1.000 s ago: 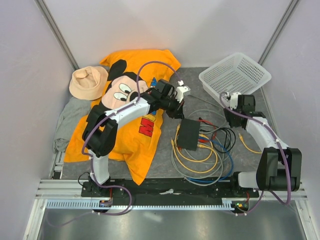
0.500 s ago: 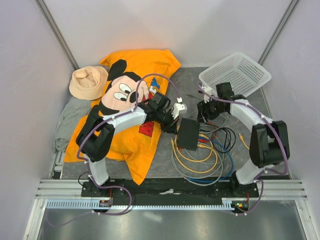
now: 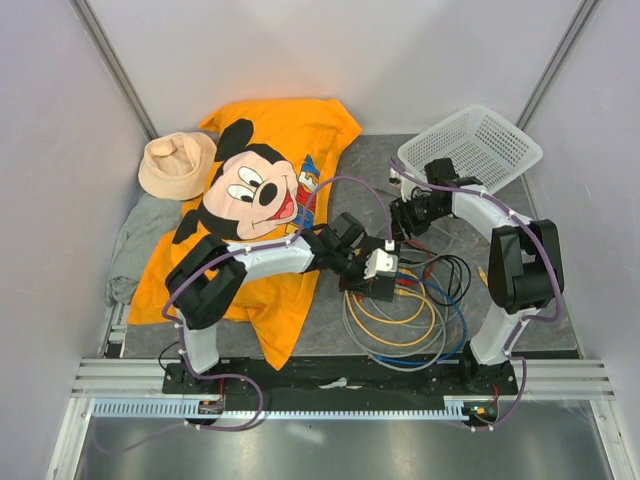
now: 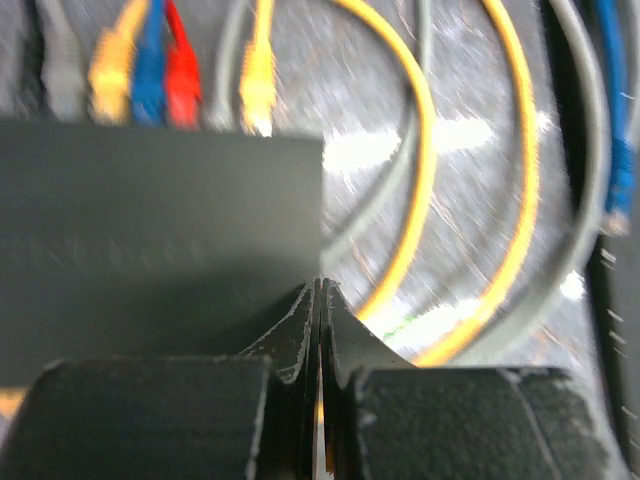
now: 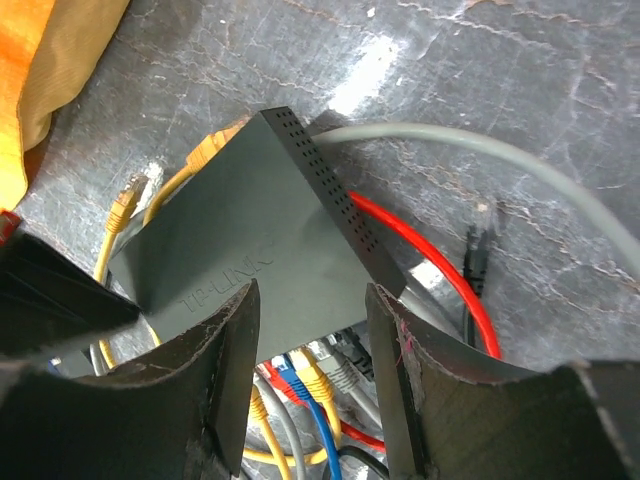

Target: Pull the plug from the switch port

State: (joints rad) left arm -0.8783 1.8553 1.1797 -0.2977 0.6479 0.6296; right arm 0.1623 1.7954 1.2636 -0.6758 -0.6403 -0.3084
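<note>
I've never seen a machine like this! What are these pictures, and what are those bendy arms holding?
These are two robot arms bolted to a table, each ending in a two-finger pincher called a gripper. The wide picture looks down from above; the other two come from small cameras on the wrists. On the table lie an orange cartoon-mouse shirt, a beige hat, a white basket, and a flat black box, the switch, with coloured cables plugged into it. The left gripper is shut and holds nothing; its tips sit at the switch's edge. The right gripper is open just above the switch, near the plugs, holding nothing.
</note>
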